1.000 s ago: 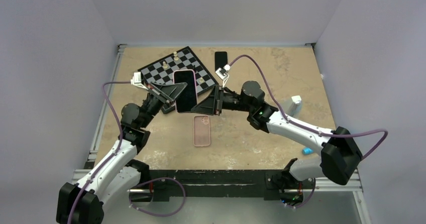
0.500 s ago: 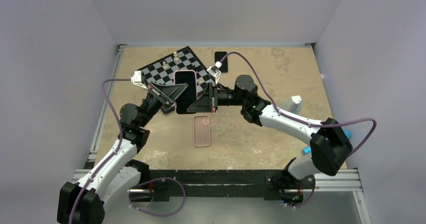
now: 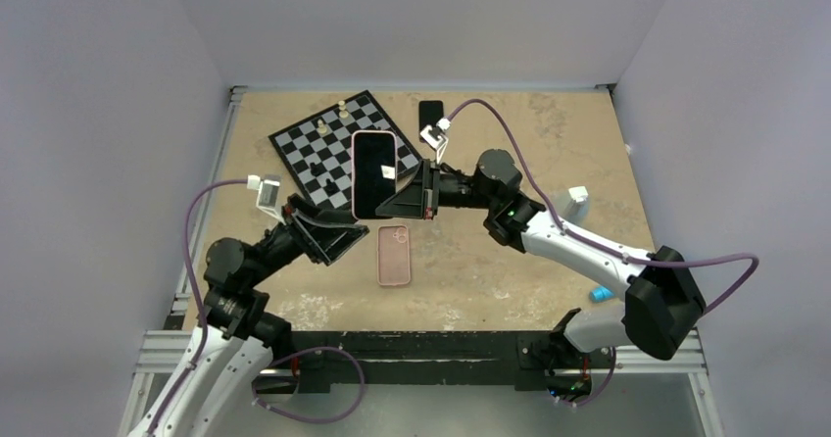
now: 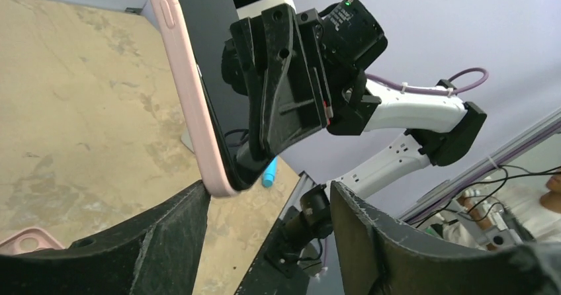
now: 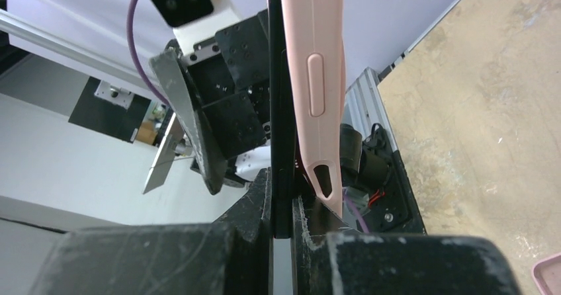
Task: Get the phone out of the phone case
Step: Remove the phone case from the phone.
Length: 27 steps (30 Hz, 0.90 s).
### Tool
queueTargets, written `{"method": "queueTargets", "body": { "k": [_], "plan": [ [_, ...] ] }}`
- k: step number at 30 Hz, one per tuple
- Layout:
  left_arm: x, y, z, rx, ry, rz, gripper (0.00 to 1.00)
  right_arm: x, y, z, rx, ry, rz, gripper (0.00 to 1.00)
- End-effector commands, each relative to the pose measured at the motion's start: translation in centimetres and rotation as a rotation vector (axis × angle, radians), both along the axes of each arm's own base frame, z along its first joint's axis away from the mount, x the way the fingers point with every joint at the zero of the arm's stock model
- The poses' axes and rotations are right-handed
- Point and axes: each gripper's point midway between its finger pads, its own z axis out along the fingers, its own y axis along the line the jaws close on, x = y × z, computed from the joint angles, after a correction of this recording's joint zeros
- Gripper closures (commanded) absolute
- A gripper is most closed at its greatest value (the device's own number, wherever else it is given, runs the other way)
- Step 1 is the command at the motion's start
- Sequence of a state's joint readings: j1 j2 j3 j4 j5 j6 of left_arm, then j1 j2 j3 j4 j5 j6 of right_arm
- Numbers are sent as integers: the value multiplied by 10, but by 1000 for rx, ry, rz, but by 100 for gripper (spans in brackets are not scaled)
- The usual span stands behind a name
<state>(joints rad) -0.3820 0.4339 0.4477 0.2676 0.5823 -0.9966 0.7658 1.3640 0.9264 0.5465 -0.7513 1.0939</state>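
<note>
— While the right gripper (image 3: pixel 400 200) was clamped on it, where exactly was the phone (image 3: pixel 373 168)?

— Off the table (image 3: pixel 510 143), held up over the near corner of the chessboard (image 3: pixel 314 143), its screen turned toward the overhead camera. The pink phone case (image 3: pixel 354 177) was wrapped around its rim. Its long axis ran from twelve to six o'clock.

— And the grip?

— The right fingers pinched the long edge at three o'clock, toward the six o'clock end. From the right wrist, the pads (image 5: pixel 255 209) were closed on the dark slab, with the pink shell lying along its back. Whether that corner had lifted free, I could not tell.

— The left gripper (image 3: pixel 338 237)?

— Jaws apart, holding nothing, clear of the phone. The phone lay at about one o'clock from it, six o'clock corner nearest. From the left wrist, that pink corner hung just above the gap between the fingers.

— So which arm had to move?

— The left, I judged. The right served as the anchor, so the left would need to reach toward one o'clock, catch the case rim on the free nine o'clock edge, and peel across the short axis.

— Anything to confuse it?

— A loose pink case (image 3: pixel 394 256) lay flat on the table at six o'clock from the held phone.
</note>
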Motion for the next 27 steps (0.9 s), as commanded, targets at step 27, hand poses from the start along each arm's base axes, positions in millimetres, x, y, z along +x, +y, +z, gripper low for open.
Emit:
{"method": "queueTargets", "body": {
  "k": [27],
  "plan": [
    [1,4,10,133,-123,40,55,-22,-18,57,188,-95,43,100]
  ]
}}
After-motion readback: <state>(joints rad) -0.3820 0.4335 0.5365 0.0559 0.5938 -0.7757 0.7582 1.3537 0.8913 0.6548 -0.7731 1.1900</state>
